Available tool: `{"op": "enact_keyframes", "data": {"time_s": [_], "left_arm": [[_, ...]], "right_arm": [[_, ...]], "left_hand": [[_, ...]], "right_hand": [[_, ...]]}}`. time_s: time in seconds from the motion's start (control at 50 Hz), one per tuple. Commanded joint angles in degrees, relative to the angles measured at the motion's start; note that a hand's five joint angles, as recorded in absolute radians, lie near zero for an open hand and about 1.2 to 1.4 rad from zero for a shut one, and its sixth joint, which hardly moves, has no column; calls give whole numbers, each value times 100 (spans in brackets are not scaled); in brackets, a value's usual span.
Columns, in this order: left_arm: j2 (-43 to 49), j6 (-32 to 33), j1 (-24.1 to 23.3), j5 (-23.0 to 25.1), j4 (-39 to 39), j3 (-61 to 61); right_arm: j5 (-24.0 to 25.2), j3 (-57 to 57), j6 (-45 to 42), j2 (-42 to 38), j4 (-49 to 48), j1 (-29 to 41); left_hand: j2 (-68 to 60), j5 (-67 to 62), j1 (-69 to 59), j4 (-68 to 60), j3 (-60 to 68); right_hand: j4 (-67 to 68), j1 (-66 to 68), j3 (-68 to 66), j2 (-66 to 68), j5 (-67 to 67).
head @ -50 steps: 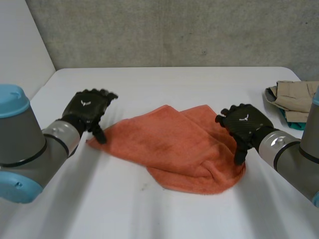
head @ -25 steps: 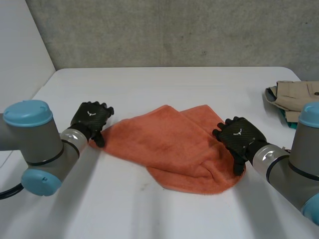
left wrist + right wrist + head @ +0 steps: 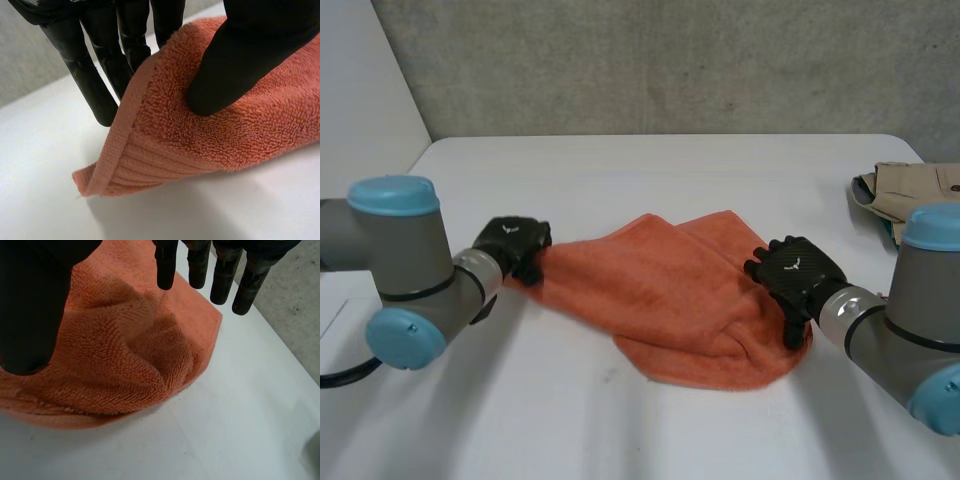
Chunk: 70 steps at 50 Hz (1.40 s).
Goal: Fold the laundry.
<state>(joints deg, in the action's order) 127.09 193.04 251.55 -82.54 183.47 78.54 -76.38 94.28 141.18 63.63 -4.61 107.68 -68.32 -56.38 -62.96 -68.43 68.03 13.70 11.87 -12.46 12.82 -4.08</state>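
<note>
A crumpled orange towel (image 3: 670, 300) lies in the middle of the white table (image 3: 670, 165). My left hand (image 3: 515, 243) is at the towel's left corner. In the left wrist view its thumb (image 3: 240, 55) presses down on the towel (image 3: 240, 135) while its fingers (image 3: 95, 85) stand behind the hemmed edge, so the corner is pinched and lifted a little off the table. My right hand (image 3: 795, 275) rests at the towel's right edge. In the right wrist view its fingers (image 3: 200, 265) hang straight above the towel (image 3: 115, 350), with the thumb (image 3: 30, 305) apart from them, holding nothing.
A beige folded garment (image 3: 910, 195) lies at the table's right edge, with something teal (image 3: 905, 240) under it. A grey concrete wall stands behind the table. Bare tabletop lies in front of and behind the towel.
My left hand has dropped onto the towel's left corner and closed on it. My right hand has sunk slightly and shifted left along the towel's right edge, staying open.
</note>
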Motion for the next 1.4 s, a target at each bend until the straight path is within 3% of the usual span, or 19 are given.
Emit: {"op": "enact_keyframes", "data": {"time_s": [0.02,0.14,0.24,0.48,0.66,0.82,0.88,0.9,0.92,0.96,1.0,1.08,1.14,1.22,1.28,1.4], "left_arm": [[-527,-284,-44,1,102,-23],[-940,-258,-229,10,84,-14],[-1485,-188,-440,53,31,56],[-3058,330,-1169,89,-127,618],[-3463,1016,-1994,89,-136,1058],[-3595,1122,-2093,80,-136,1128],[-3560,1122,-2057,89,-118,1093],[-3551,1122,-2049,80,-101,1076],[-3542,1122,-2014,89,-83,1067],[-3507,1131,-1830,89,-57,1006],[-3463,1131,-1706,89,-30,918],[-3200,1122,-1434,89,40,532],[-2989,1113,-1258,71,232,41],[-2866,1069,-1187,54,636,-329],[-2804,1060,-1178,27,997,-418],[-2778,1052,-1240,-8,1271,-322]], "right_arm": [[-35,-681,452,-517,196,51],[53,-1621,1306,-684,829,34],[456,-2877,1605,-992,1471,16],[2143,-6392,1438,-2730,2869,7],[2891,-7213,1456,-3629,3010,148],[3648,-7169,1412,-4174,3501,552],[3639,-7309,1386,-4305,3651,596],[3639,-7370,1386,-4315,3660,596],[3639,-7449,1394,-4323,3660,596],[3604,-7939,1473,-4350,3651,596],[3569,-8178,1509,-4359,3634,596],[2666,-8908,1798,-4332,3091,561],[1411,-9242,2604,-4018,2152,474],[662,-9068,3369,-3377,1448,368],[528,-8778,3653,-2971,1322,236],[1115,-7215,3724,-1907,1437,25]], "left_hand": [[-1168,-1362,-1704,-1157,1197],[-1168,-1362,-1704,-1157,1197],[-1154,-1348,-1689,-1142,1183],[-1036,-1230,-1571,-1024,1065],[-1036,-1230,-1571,-1024,1065],[-1036,-1230,-1571,-1024,1065],[-1036,-1230,-1571,-1024,1065],[-1036,-1230,-1571,-1024,1065],[-1036,-1230,-1571,-1024,1065],[-1036,-1230,-1571,-1024,1065],[-1036,-1230,-1571,-1024,1065],[-1069,-1264,-1605,-1058,1099],[-1103,-1297,-1639,-1092,1132],[-1103,-1297,-1639,-1092,1132],[-1103,-1297,-1639,-1092,1132],[-1069,-1264,-1605,-1058,1099]], "right_hand": [[-370,-187,246,-282,408],[-370,-187,246,-282,408],[-370,-187,246,-282,408],[-370,-187,246,-282,408],[-370,-187,246,-282,408],[-370,-187,246,-282,408],[-318,-135,194,-231,357],[355,538,-479,443,-317],[1161,1344,-1285,1249,-1123],[4950,5132,-5073,5037,-4911],[6625,6807,-6748,6712,-6586],[6630,6813,-6754,6718,-6592],[6630,6813,-6754,6718,-6592],[6630,6813,-6754,6718,-6592],[6630,6813,-6754,6718,-6592],[6630,6813,-6754,6718,-6592]]}}
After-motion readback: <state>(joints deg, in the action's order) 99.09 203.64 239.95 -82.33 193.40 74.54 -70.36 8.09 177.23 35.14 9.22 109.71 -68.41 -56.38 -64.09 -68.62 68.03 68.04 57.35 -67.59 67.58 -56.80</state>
